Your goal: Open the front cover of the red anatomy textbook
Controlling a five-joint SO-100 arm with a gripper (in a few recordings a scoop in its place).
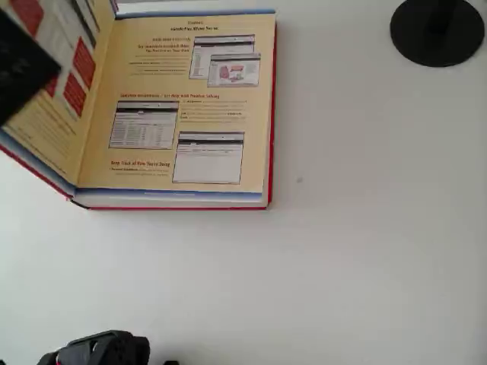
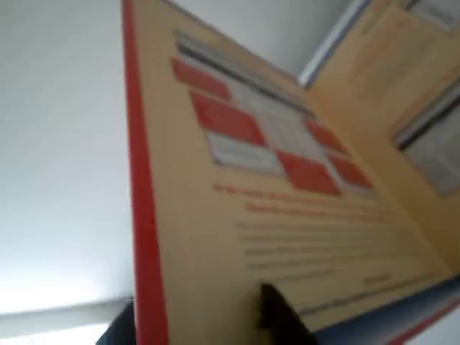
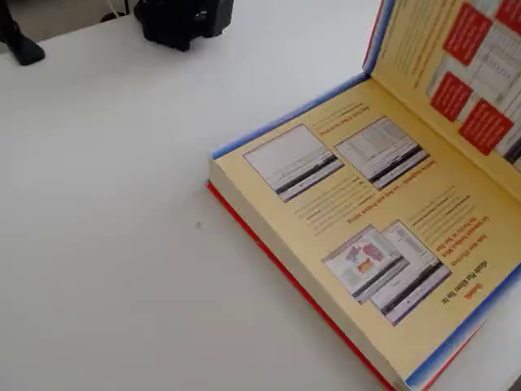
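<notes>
Gripper [image 2: 208, 323], seemingly pinching the front cover [image 2: 287, 215]; raised open.

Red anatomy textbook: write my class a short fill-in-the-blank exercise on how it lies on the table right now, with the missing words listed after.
1. The red anatomy textbook lies on a ____ table.
2. Its front cover is ____, raised at an angle above the pages.
3. The inner side of that cover is tan-yellow with ____ boxes.
4. In the overhead view a round ____ base stands at the top right corner.

Missing words: white; open; red; black
</notes>
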